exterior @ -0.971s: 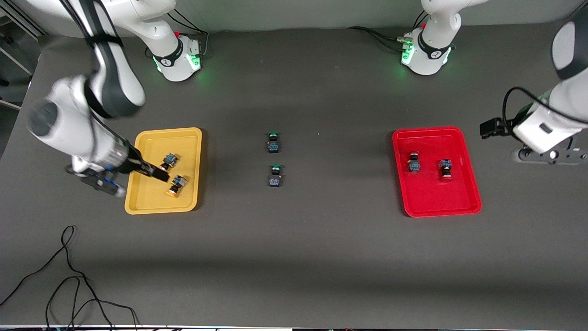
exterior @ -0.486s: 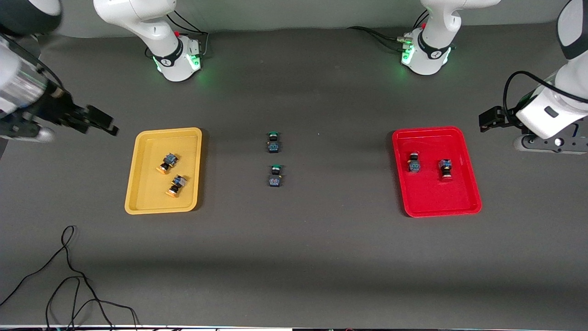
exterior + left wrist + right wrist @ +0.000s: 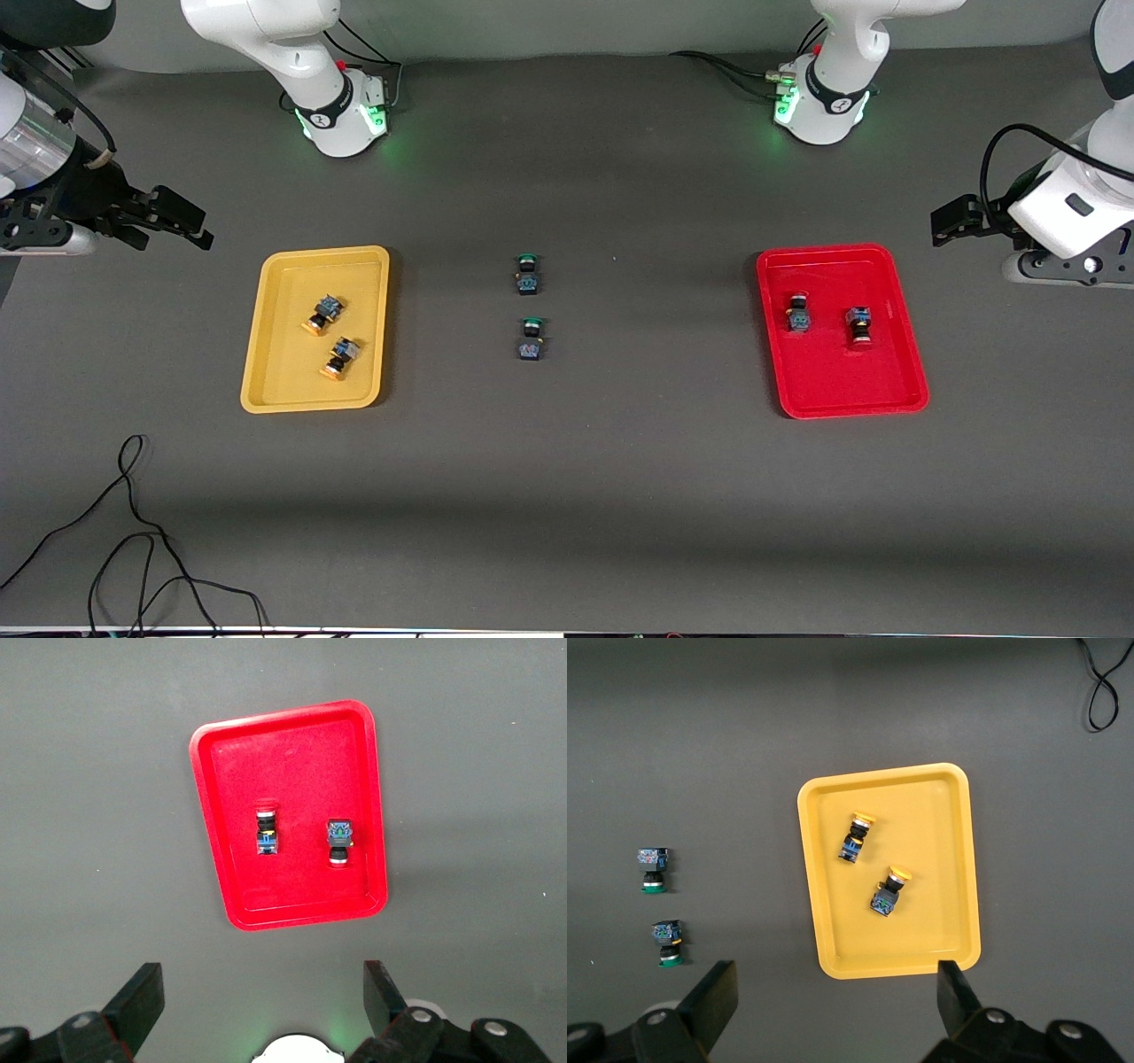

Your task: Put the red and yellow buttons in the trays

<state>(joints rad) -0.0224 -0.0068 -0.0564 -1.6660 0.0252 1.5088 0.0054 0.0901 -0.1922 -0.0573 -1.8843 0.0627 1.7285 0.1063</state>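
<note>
Overall, dark grey matte bench. Two orange-yellow-capped push-button switches lie in shallow yellow plastic tray; two red-capped switches in red tray. Right gripper and left gripper hover off-tray, fingers spread, empty.

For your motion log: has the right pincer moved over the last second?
Yes. The right pincer, open, has left the yellow tray, where it was well above the two yellow buttons, and is now off its corner toward the robot bases.

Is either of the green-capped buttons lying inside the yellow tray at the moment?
No, both green-capped buttons lie on the bare table between the yellow tray and the red tray.
</note>
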